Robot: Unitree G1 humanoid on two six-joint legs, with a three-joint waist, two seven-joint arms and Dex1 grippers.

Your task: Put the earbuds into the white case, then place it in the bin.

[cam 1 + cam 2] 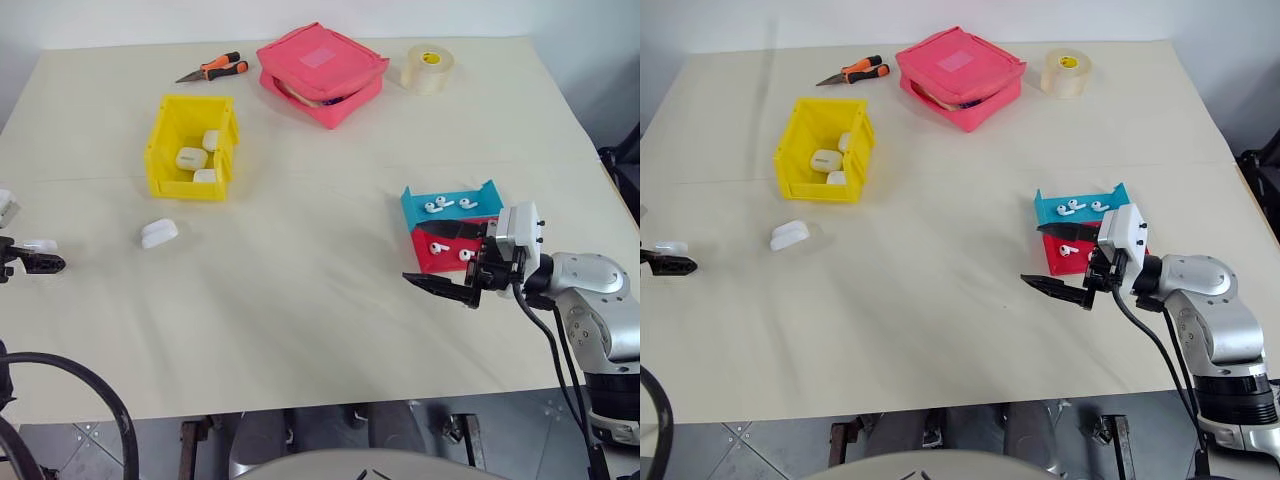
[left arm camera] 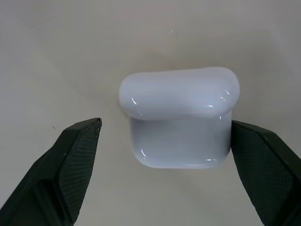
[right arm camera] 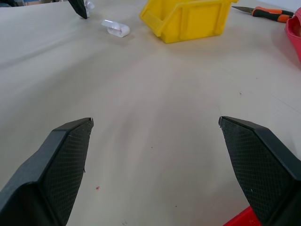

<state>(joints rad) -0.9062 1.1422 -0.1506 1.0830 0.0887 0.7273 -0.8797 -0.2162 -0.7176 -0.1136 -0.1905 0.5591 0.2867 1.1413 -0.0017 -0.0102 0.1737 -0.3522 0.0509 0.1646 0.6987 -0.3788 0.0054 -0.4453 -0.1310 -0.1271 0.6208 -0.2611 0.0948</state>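
My left claw [image 2: 164,141] is spread wide, holding nothing, and pointed steeply down at a white case [image 2: 178,115]. The case lies between my two black fingers [image 2: 70,169], much closer to one than the other, and I can't tell whether it touches that one. Its long axis runs across the gap from finger to finger, so closing would squeeze it end to end; I judge a small sideways shift would centre it first. It sits on the table at the near left edge, well in front of the yellow bin [image 1: 190,145].

Another case [image 1: 158,233] lies just before the bin's front lip. The earbuds [image 1: 445,205] rest in the teal tray [image 1: 450,207] and red tray [image 1: 440,250], far right of the bin.

My right claw [image 1: 440,255] is also wide and empty, hovering beside those trays, so it is the nearer one for the earbuds.
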